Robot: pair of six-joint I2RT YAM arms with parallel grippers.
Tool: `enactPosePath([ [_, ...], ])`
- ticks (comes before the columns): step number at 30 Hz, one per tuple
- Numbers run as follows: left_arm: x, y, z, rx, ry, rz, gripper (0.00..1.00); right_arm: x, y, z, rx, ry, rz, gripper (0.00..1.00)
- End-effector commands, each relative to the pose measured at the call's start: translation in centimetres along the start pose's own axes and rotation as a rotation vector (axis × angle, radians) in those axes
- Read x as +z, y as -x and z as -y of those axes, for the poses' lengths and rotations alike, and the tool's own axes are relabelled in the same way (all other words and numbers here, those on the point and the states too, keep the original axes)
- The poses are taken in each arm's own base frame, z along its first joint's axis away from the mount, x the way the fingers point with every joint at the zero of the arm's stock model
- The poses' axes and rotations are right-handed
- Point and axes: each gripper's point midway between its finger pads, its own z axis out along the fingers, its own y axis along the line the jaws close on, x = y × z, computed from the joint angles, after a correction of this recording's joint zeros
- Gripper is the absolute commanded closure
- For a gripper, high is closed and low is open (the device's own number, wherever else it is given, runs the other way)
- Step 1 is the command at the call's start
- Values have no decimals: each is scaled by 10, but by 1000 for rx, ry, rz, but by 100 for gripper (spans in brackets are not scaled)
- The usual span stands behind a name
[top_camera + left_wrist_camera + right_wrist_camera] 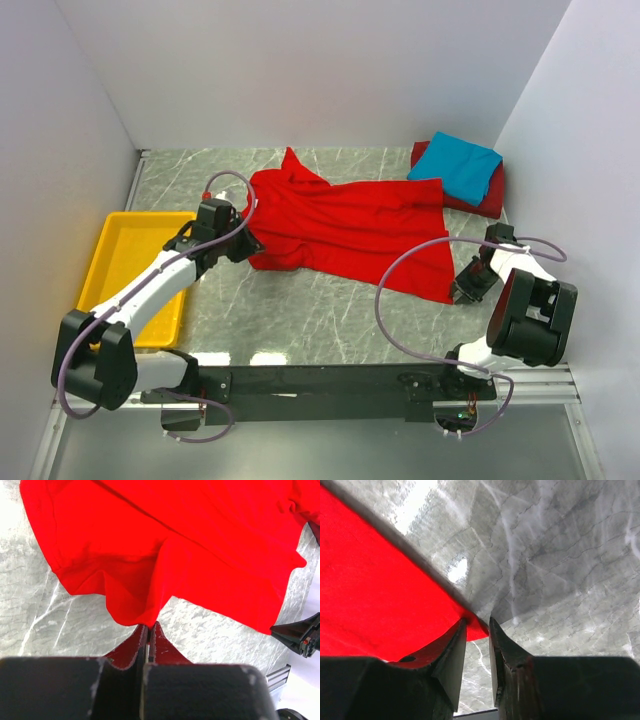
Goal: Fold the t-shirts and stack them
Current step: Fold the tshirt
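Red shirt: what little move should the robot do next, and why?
Probably close the right hand on the corner of the red shirt. That hand is open around the corner and not yet pinching it, while the left hand is shut on the shirt's other side. With both ends held, the fold could start.

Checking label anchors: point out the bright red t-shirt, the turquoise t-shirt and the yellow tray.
bright red t-shirt (pixel 350 225): top view, middle of its spread-out body.
turquoise t-shirt (pixel 457 165): top view, centre of its folded top face.
yellow tray (pixel 125 255): top view, bare floor near its far end.
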Motion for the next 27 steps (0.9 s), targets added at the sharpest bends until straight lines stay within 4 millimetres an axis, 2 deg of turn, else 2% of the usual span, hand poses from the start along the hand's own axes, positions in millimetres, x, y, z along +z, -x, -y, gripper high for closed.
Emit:
enactPosePath([
  [1,-13,13,14,6,-43,47,100,-4,-1,-3,2,14,32,68],
  [9,-13,10,11,-7,-40,41,100,-5,-3,-3,-11,0,33,67],
  [18,-17,11,10,-4,-35,53,100,4,-7,2,-11,-35,17,65],
  [21,-18,12,12,-1,-42,57,100,9,-8,3,-7,-40,10,70],
  [25,-19,13,14,0,-52,62,100,12,-7,2,-7,-39,7,90],
  [27,-19,11,13,1,-52,60,100,12,-6,2,-9,-39,11,93],
])
